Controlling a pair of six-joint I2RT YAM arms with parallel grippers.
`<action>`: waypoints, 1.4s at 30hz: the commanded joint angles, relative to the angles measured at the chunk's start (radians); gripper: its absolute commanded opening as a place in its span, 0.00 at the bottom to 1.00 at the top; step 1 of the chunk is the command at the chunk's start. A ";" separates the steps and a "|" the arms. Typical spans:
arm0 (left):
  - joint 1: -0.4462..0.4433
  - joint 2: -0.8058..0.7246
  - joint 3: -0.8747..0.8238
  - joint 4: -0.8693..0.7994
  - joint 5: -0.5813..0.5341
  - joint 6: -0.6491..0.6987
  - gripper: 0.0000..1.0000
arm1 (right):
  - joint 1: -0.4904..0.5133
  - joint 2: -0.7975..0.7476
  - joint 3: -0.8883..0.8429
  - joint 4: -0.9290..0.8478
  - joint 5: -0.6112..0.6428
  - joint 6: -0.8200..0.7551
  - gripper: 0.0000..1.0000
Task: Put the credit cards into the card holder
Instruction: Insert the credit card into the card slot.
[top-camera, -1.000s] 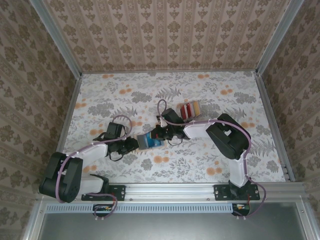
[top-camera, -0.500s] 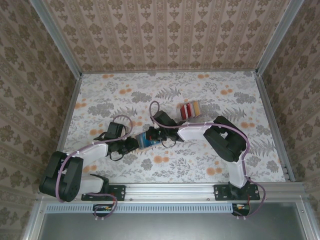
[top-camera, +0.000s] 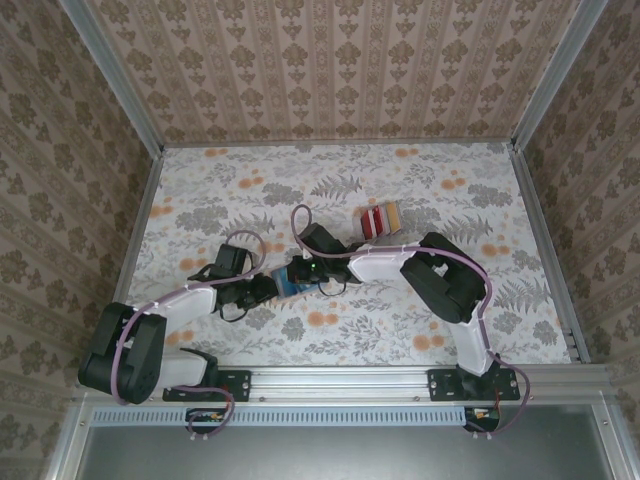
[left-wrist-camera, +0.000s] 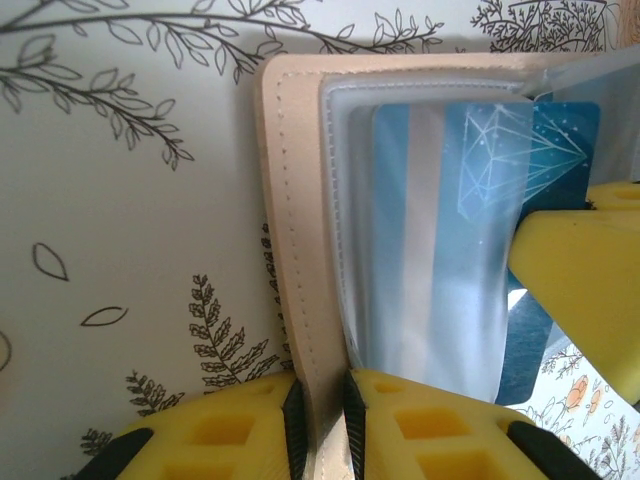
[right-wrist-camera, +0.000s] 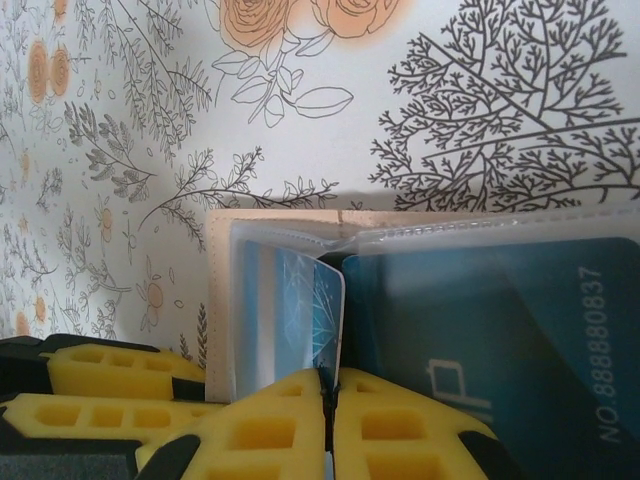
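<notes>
My left jaws are nearly closed and clamp the left edge of the holder, one yellow finger on the outside of its tan stitched cover and the other on the inside, against the clear sleeve. The holder lies open on the desk at about the middle, a little toward the near side, right between my two arms; from above it reads as a small blue patch with my wrists on either side. My right jaws are pressed together, and a thin blue card with a pale diamond drawing runs down into the seam between the pads, so I hold it by its edge. From my left wrist that same card lies partly under the frosted sleeve, its darker right end sticking out, with one of my right fingers just below that end. To the right of my right pads a second sleeve covers a numbered card, also blue, lying flat with its digits running up the right side. The tan cover shows as a narrow frame to the left of the sleeves. The other cards sit in a small overlapping row of red, white and tan, farther off and to the right of the holder, well apart from it.
</notes>
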 joint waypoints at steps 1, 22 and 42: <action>-0.040 0.038 -0.012 0.038 0.022 -0.015 0.25 | 0.056 0.056 0.011 -0.085 -0.044 -0.015 0.10; -0.040 0.035 -0.010 0.026 0.016 -0.009 0.25 | -0.005 -0.205 -0.085 -0.231 0.102 -0.102 0.39; -0.045 -0.111 0.074 -0.129 -0.006 -0.012 0.25 | -0.059 -0.370 -0.206 -0.270 0.161 -0.140 0.41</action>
